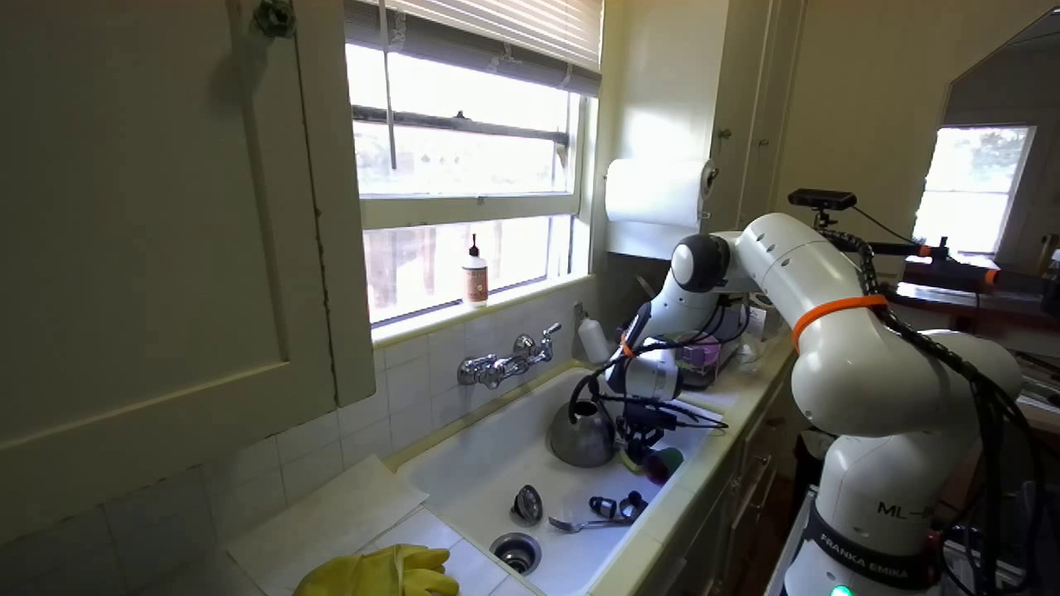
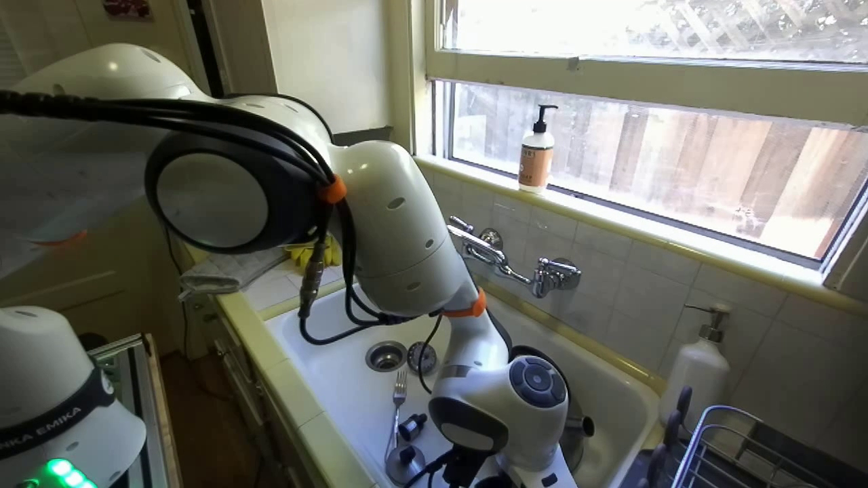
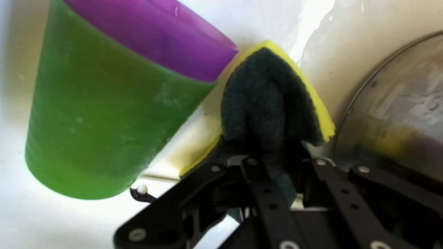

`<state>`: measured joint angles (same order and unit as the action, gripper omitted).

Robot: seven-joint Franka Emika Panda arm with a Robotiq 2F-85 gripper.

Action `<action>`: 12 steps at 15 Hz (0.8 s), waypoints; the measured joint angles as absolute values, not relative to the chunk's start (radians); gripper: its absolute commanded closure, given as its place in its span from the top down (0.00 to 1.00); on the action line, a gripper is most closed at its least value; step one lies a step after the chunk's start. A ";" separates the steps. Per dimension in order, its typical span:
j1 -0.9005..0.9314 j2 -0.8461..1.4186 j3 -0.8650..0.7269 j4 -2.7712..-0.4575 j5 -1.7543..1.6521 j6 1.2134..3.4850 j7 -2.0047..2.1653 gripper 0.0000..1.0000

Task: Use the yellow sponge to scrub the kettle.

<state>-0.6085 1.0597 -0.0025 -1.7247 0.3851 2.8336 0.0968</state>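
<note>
The sponge (image 3: pixel 270 93) is yellow with a dark green scouring face. In the wrist view it is bent and pinched between the fingers of my gripper (image 3: pixel 275 152). A yellow edge of the sponge (image 1: pixel 632 463) shows below the gripper (image 1: pixel 642 443) in an exterior view. The kettle (image 1: pixel 584 440) is grey metal and stands in the sink just beside the gripper. Its round side also shows at the right of the wrist view (image 3: pixel 398 110), close to the sponge's corner. In an exterior view the arm hides most of the kettle (image 2: pixel 574 447) and the fingers are out of sight.
A green cup (image 3: pixel 104 114) with a purple inside lies beside the sponge. The sink (image 1: pixel 464 476) also holds a fork (image 1: pixel 584 525), a strainer (image 1: pixel 526 505) and small dark parts (image 1: pixel 603 507). A wall faucet (image 1: pixel 505 364) overhangs it. Yellow gloves (image 1: pixel 377 573) lie on the counter.
</note>
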 measured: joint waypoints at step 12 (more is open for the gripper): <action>-0.643 0.931 0.006 -1.787 0.385 2.763 -0.035 0.04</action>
